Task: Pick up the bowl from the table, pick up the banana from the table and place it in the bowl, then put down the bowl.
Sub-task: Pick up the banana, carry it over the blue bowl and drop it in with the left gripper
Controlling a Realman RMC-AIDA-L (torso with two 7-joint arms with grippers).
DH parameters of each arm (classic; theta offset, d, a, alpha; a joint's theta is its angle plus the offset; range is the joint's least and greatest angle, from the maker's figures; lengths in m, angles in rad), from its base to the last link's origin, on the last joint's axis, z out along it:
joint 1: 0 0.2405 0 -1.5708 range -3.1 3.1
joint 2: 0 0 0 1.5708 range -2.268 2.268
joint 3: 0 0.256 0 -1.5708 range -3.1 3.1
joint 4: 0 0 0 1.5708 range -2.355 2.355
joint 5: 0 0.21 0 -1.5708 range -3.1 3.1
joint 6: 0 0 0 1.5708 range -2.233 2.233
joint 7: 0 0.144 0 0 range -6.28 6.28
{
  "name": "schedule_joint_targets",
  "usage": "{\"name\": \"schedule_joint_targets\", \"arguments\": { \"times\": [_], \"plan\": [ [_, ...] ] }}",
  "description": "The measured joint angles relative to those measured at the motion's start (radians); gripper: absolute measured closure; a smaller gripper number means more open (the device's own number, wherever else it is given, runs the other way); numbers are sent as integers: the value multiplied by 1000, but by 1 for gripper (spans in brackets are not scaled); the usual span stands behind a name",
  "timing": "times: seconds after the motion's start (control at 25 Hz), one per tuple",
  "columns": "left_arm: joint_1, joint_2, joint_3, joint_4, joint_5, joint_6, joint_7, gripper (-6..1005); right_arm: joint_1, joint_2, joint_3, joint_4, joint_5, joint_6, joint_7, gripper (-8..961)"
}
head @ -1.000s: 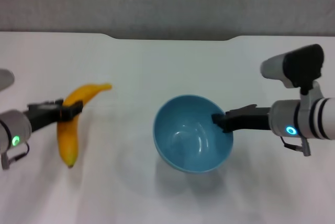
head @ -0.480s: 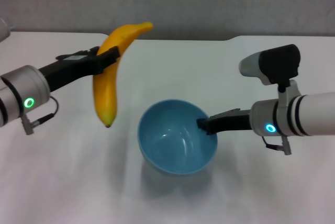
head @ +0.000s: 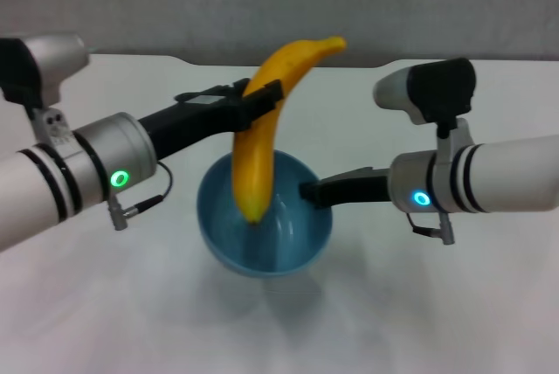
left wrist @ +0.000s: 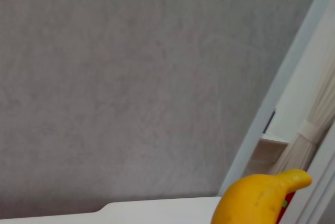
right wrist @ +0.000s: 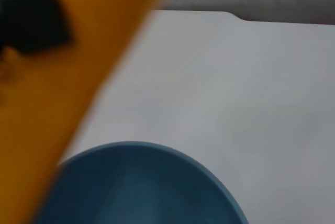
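My left gripper (head: pixel 258 97) is shut on the yellow-orange banana (head: pixel 262 134) and holds it upright, stem tip up. The banana's lower end hangs inside the light-blue bowl (head: pixel 288 243). My right gripper (head: pixel 311 192) is shut on the bowl's right rim and holds it above the white table (head: pixel 454 304). The left wrist view shows only the banana's upper end (left wrist: pixel 259 198). The right wrist view shows the banana (right wrist: pixel 68 103) close up above the bowl (right wrist: pixel 141 187).
The table's notched far edge (head: pixel 192 61) runs along the back, with a grey wall behind it. A curtain and a white frame (left wrist: pixel 293 93) show in the left wrist view.
My left gripper has carried the banana up and to the right, until its lower end hangs in the bowl. My right gripper has moved the bowl to the left and a little higher.
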Motion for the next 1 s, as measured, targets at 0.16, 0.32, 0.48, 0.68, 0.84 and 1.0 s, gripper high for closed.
{"name": "schedule_joint_targets", "arguments": {
  "times": [0.16, 0.32, 0.48, 0.68, 0.84, 1.0],
  "plan": [
    [-17, 0, 20, 33, -48, -3, 50, 415, 15, 0, -35, 4, 27, -7, 0, 906],
    [-10, -1, 23, 51, -94, -4, 100, 407, 15, 0, -37, 9, 36, -3, 0, 906],
    [-3, 2, 15, 89, -164, -9, 167, 399, 8, -2, -38, 11, 43, 17, 1, 906],
    [-3, 3, 13, 111, -188, -37, 193, 389, 2, -6, -30, 13, 48, 60, 7, 905],
    [-1, 3, 13, 123, -205, -49, 213, 381, -3, -8, -27, 16, 48, 64, 10, 905],
    [-1, 5, 11, 148, -220, -51, 227, 372, -10, -11, 0, 25, 45, 88, 10, 904]
  ]
}}
